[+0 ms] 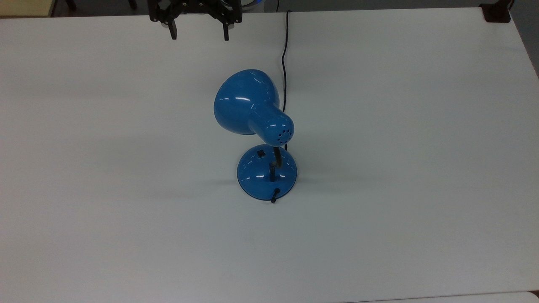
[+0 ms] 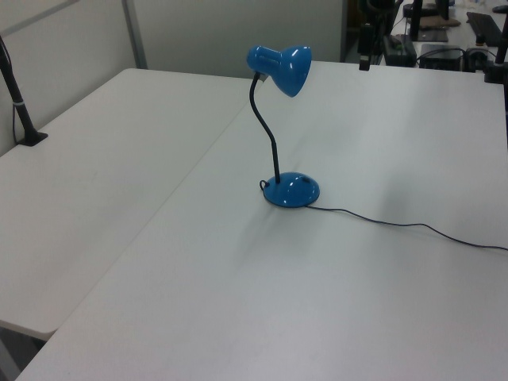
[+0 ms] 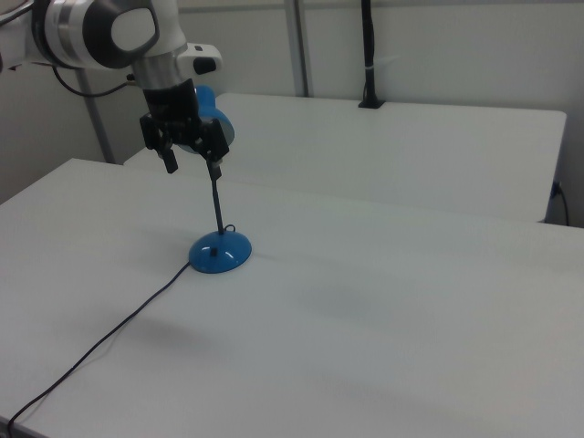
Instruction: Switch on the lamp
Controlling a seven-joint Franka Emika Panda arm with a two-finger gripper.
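The lamp (image 1: 259,139) stands approx mid-table, base (image 1: 267,174) flat on the white table (image 1: 421,210), gooseneck (image 2: 266,127) rising to the blue shade (image 1: 246,103). The cord (image 1: 284,63) runs off toward the table's far edge in the top view. No glow from the shade, so it looks off. The black switch (image 1: 261,152) sits on the dome of the base, on the side facing the far edge in the top view, partly under the shade.

Gripper (image 1: 198,35) hangs w/ fingers spread apart, holding nothing, up near the far edge in the top view, well apart from the base. From the fingers the switch lies toward the near edge and down, slightly to the top view's right. Judgement: the shade overhangs the direct line, so the approach likely needs to come in low beside it to press the switch.
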